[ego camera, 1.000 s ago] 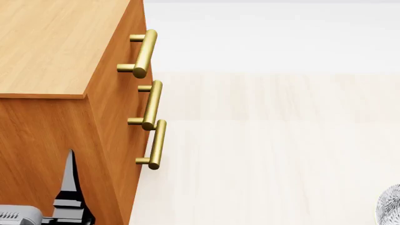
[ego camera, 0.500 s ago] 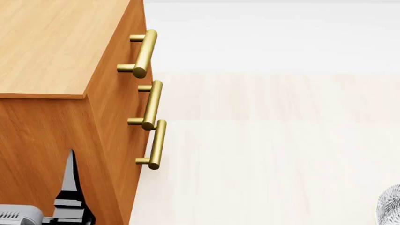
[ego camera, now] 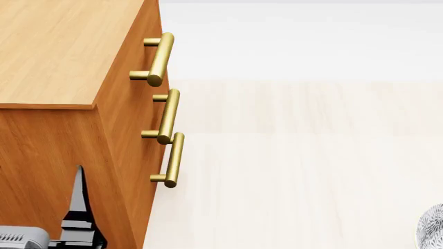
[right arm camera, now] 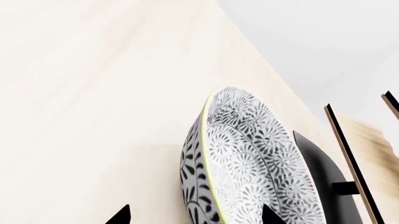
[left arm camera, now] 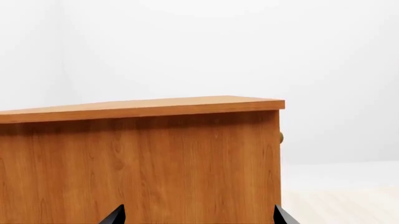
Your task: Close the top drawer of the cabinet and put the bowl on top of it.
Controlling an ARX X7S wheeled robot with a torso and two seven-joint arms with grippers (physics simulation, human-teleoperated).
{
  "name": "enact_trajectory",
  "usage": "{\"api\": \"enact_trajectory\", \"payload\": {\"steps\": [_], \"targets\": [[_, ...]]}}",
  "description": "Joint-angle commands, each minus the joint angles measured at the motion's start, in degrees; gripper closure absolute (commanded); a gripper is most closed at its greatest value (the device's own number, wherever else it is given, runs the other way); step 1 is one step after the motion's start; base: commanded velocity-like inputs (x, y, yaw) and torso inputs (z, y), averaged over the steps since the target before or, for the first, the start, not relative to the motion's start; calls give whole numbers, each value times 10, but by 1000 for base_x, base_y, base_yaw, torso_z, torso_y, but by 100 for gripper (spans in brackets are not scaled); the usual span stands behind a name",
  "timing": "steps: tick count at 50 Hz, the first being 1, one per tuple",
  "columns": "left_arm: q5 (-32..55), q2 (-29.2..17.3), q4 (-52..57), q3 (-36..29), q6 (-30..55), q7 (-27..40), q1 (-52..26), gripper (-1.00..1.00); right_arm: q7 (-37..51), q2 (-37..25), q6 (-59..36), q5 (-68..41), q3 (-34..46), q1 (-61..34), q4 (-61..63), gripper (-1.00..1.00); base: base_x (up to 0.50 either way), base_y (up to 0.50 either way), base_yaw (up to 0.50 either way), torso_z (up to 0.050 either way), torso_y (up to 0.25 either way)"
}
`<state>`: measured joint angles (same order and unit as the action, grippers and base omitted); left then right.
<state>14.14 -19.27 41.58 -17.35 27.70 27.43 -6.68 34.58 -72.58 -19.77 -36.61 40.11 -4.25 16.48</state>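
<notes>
Landmark: cabinet, standing at head-view left with flat top showing bare. Top drawer appearing flush with the two fronts below, all three brass handles lining up on one face; judged shut, though no seam legible from this angle.

Left gripper hovering low against the cabinet's side panel, clear of the handles. In the left wrist view only two dark fingertips peeking in, set well apart: jaws wide, holding nothing.

Bowl lying far from the cabinet, off its handle side, only a sliver showing at the head view's lower right corner. In the right wrist view, filling the frame directly ahead of the right gripper, rim edge-on to the camera, two fingertips straddling its near wall without visible contact: jaws open, nothing gripped yet.

Judgement: right arm clearly nearer; bowl pick-up being the step in hand, then carrying across towards the cabinet top.
</notes>
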Motion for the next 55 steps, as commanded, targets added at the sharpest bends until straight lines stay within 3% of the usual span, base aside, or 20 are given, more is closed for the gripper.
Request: {"api": "enact_trajectory", "payload": {"steps": [1,55], "targets": [[1,-1,-2,-2,-2,2,-1,-100,0,0,2,-1,-2,1,-3,-100,0,0,0,0,0],[8,-8,-5,-7,-8,11,-2,-100,-14,23,7,9,-2,-5,-29,-100,0,0,0,0,0]]}}
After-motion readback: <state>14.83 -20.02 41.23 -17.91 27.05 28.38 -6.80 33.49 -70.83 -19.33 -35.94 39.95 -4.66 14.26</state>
